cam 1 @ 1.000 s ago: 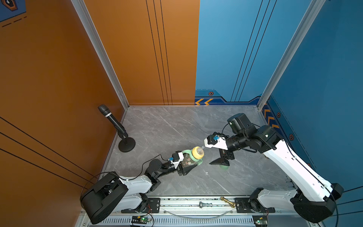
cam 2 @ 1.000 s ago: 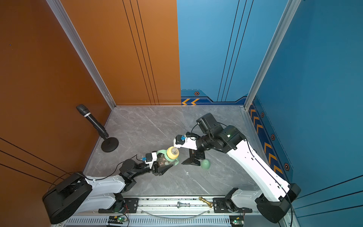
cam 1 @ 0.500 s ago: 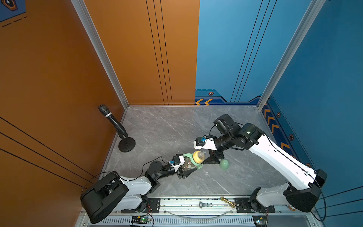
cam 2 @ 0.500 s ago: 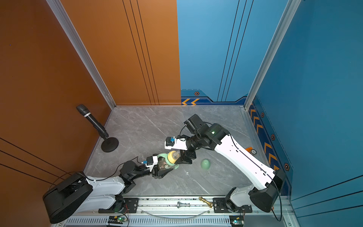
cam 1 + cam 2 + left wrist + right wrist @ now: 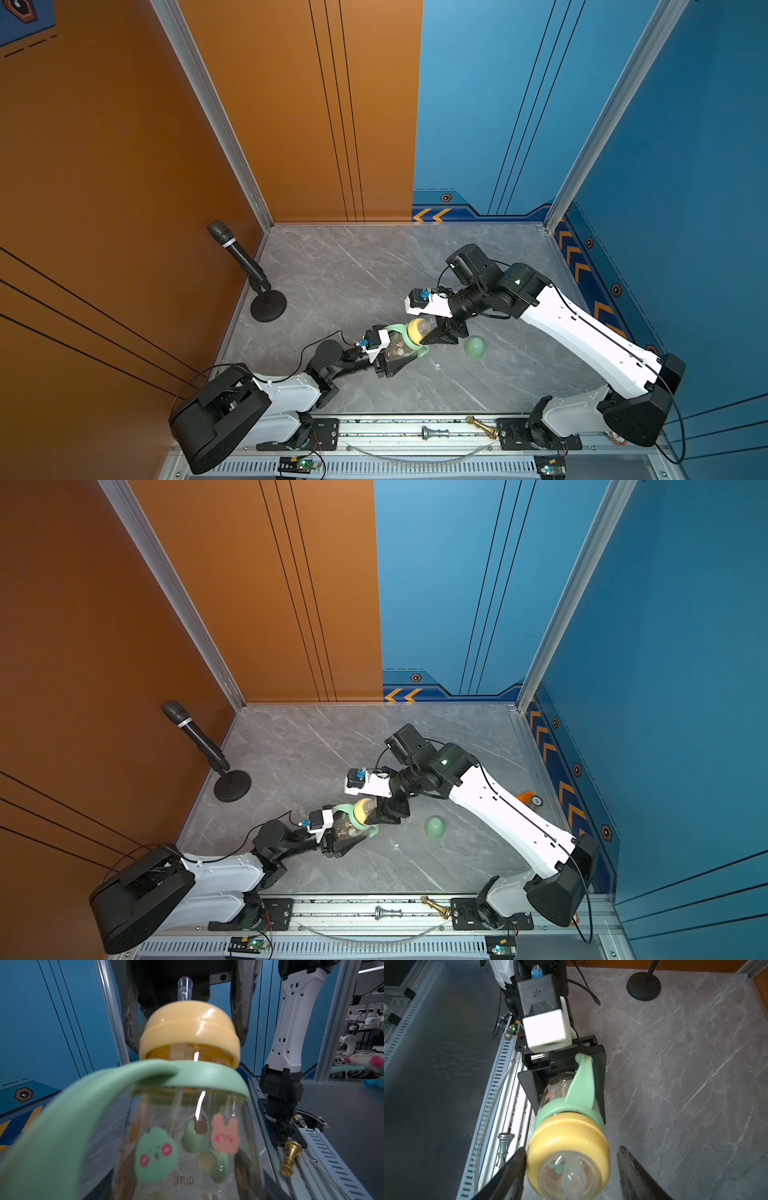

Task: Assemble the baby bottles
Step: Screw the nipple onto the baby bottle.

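The baby bottle [image 5: 398, 349] [image 5: 345, 828] [image 5: 187, 1147] is tilted above the floor, and my left gripper [image 5: 394, 352] [image 5: 564, 1084] is shut on its clear printed body. It carries the mint two-handled ring [image 5: 187, 1076] [image 5: 548, 1109] and the pale yellow collar [image 5: 417, 330] [image 5: 566, 1142], from which a straw [image 5: 185, 989] sticks out. My right gripper [image 5: 424, 326] [image 5: 571, 1150] is open astride the collar. One finger [image 5: 517, 1159] touches it and the other [image 5: 627, 1159] stands a little clear. The mint dome cap [image 5: 474, 347] [image 5: 435, 827] lies on the floor to the right.
A microphone on a black stand [image 5: 266, 305] [image 5: 232, 785] stands at the left wall. A silver chess piece [image 5: 434, 433] and a gold one [image 5: 482, 426] lie on the front rail. A small orange object [image 5: 528, 798] sits by the right wall.
My right gripper moved left from above the dome cap to the bottle's top, and its jaws narrowed around the yellow collar. My left gripper kept hold of the bottle.
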You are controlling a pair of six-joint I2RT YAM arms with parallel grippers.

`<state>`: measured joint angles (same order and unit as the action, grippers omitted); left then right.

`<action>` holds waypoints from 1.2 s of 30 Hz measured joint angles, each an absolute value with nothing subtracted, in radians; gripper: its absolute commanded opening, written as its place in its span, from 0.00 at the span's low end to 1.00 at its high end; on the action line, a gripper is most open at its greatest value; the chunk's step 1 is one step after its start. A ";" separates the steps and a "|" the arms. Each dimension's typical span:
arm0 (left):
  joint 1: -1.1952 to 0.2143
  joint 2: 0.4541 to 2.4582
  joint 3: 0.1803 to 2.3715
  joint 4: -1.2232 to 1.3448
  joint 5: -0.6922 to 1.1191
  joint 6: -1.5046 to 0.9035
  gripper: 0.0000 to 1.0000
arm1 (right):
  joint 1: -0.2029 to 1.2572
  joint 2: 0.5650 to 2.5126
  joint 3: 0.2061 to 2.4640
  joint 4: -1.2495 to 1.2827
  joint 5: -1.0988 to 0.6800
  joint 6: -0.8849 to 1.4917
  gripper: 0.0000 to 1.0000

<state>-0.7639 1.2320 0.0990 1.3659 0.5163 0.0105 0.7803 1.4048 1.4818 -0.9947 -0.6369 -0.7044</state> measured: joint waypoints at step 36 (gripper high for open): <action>-0.794 1.214 0.082 1.348 0.160 0.199 0.07 | 0.506 1.596 1.913 -1.074 -0.409 0.561 0.75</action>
<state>-0.7944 1.2140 0.0822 1.3483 0.1600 0.1989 0.5060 1.5955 1.9129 -1.0740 -0.4088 0.5606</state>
